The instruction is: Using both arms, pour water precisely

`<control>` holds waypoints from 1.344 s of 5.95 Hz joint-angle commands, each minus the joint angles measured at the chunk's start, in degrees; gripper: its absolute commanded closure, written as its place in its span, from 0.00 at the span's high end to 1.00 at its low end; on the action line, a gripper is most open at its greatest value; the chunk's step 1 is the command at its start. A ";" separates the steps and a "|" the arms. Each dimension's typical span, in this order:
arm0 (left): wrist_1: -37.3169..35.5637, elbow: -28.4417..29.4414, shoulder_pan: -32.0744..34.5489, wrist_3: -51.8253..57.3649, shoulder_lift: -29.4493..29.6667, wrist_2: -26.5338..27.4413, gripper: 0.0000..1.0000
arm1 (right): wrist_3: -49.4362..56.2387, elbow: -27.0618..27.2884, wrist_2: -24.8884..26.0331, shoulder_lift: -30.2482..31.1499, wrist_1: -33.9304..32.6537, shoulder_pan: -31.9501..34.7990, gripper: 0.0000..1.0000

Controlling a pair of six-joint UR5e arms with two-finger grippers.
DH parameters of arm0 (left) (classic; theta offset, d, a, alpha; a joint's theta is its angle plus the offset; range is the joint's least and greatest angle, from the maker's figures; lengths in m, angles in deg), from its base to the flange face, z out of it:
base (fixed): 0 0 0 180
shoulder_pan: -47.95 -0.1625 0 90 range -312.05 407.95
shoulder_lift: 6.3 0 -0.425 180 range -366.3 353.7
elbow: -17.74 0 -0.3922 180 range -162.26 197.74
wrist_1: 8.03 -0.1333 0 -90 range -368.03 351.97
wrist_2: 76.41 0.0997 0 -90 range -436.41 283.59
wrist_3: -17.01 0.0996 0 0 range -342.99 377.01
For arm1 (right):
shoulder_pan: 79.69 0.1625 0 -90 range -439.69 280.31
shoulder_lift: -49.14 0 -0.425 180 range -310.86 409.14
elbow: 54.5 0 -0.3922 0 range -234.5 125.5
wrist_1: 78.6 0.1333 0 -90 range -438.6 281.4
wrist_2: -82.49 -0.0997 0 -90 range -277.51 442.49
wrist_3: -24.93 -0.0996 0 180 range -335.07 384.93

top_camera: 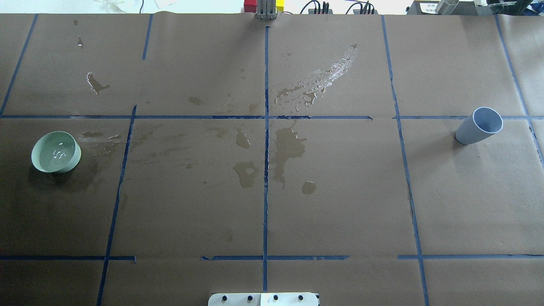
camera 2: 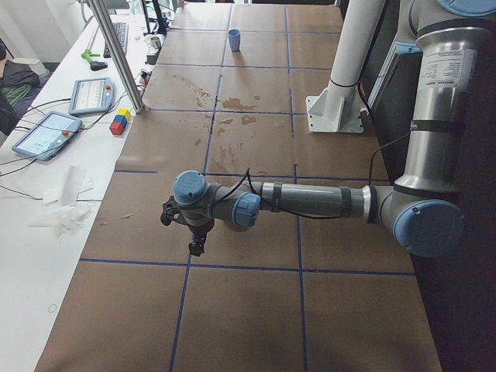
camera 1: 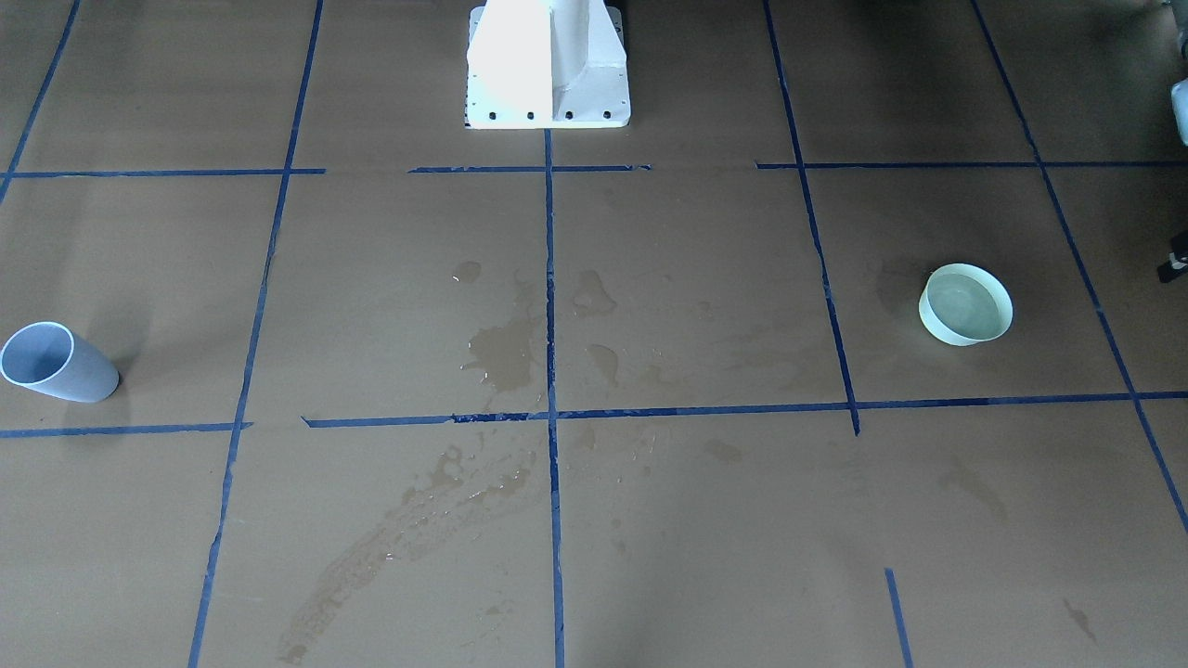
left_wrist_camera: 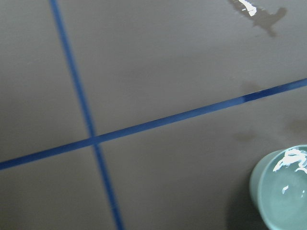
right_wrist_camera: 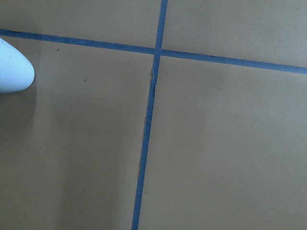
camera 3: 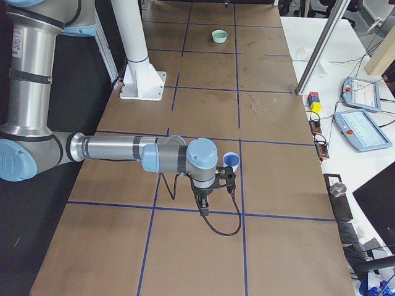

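Note:
A pale green bowl [top_camera: 55, 152] stands on the brown paper at the robot's left and holds water [top_camera: 58, 153] that shows as a faint shimmer; the left wrist view also shows the bowl [left_wrist_camera: 283, 189]. A grey-blue cup [top_camera: 479, 126] stands upright at the robot's right. My left gripper [camera 2: 195, 245] hangs over the table's left end, seen only in the exterior left view, and it is open. My right gripper [camera 3: 205, 206] hangs just beside the cup [camera 3: 231, 161], seen only in the exterior right view, open. No fingers show in the wrist views.
Dark wet blotches [top_camera: 289, 144] and a glossy streak [top_camera: 327, 78] lie mid-table. The white pedestal [camera 1: 548, 70] stands at the robot's edge. Blue tape lines [top_camera: 266, 127] divide the paper. Tablets and coloured blocks [camera 2: 120, 122] lie on the side bench.

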 commanded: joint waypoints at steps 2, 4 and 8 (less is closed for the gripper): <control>-6.02 -4.82 4.92 1.03 -4.17 -0.02 1.00 | -0.31 -0.44 -0.39 -0.85 -0.84 -0.94 1.00; -6.37 -6.08 4.57 0.42 -5.79 -0.02 1.00 | 0.65 -0.62 -0.39 -0.86 -1.28 -1.03 1.00; -5.05 -6.25 4.48 0.94 -6.92 0.24 1.00 | 0.31 -0.45 -0.47 0.10 -1.28 -1.21 1.00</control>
